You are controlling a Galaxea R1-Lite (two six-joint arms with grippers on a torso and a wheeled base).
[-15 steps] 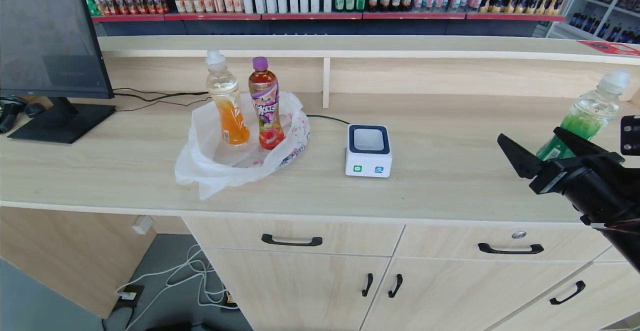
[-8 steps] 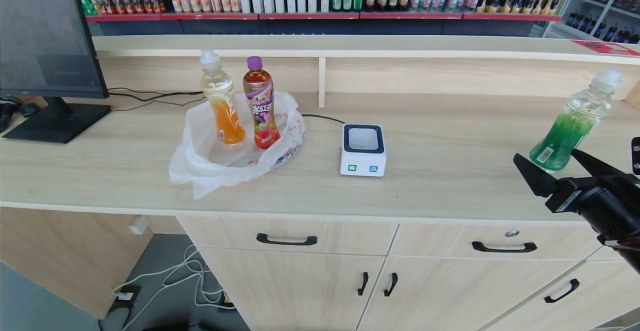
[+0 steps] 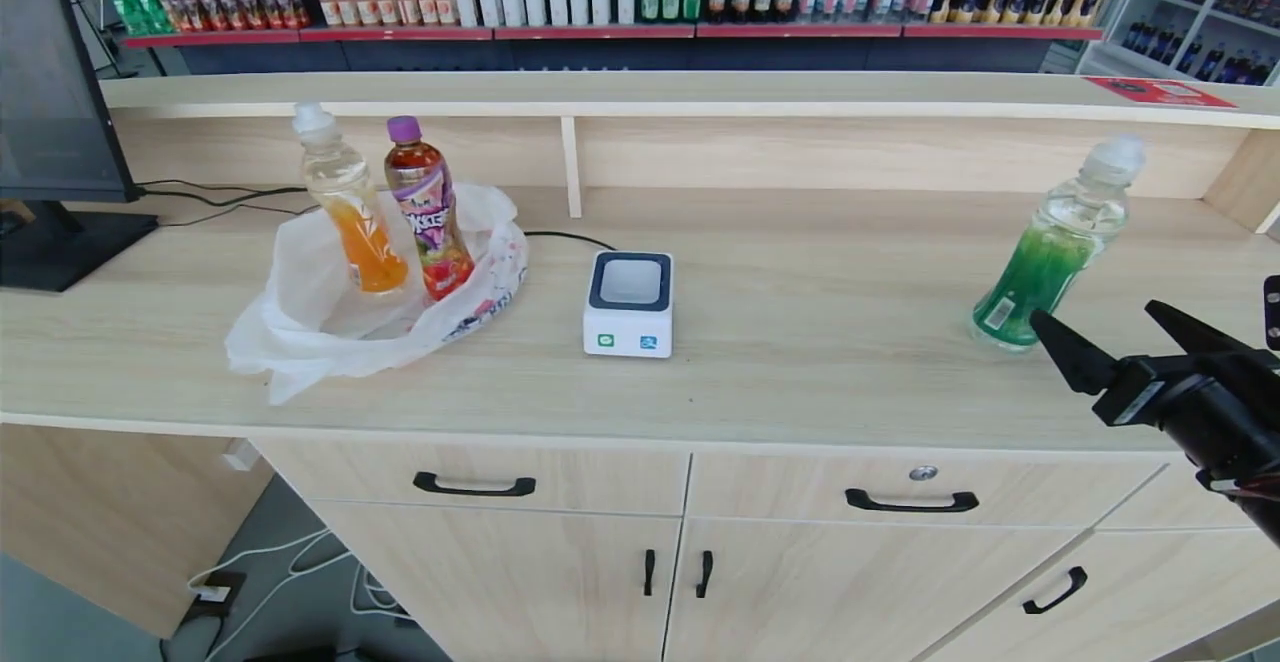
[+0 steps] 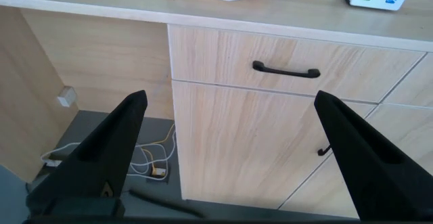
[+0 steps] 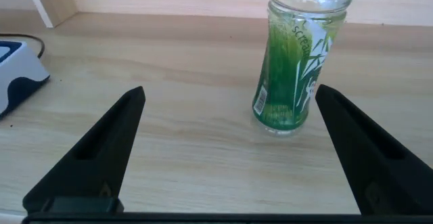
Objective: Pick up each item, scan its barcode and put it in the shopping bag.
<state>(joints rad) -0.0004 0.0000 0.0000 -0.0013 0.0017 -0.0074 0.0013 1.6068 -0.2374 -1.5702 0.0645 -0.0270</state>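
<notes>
The green bottle (image 3: 1040, 262) stands upright on the tabletop (image 3: 800, 362), well to the 3 o'clock side of the scanner (image 3: 628, 302). The right hand (image 3: 1092, 310) sits just short of it with its jaws spread wide and nothing between them. In the head view the bottle lies at about 11 o'clock from the hand, but in the right wrist view it is closer to the right finger than to the middle of the gap. An advance on that line would likely strike the bottle with the right finger and tip it, since it is tall and narrow.

The barcode sits low on the side facing the robot, so a low grip could cover it and spoil the scan. The smooth round wall may also twist in the grip.

The shopping bag (image 3: 300, 342), at 9 o'clock from the scanner, already holds two upright bottles, which a careless drop could topple. The left hand (image 4: 230, 97) hangs wide open and empty before the drawers.
</notes>
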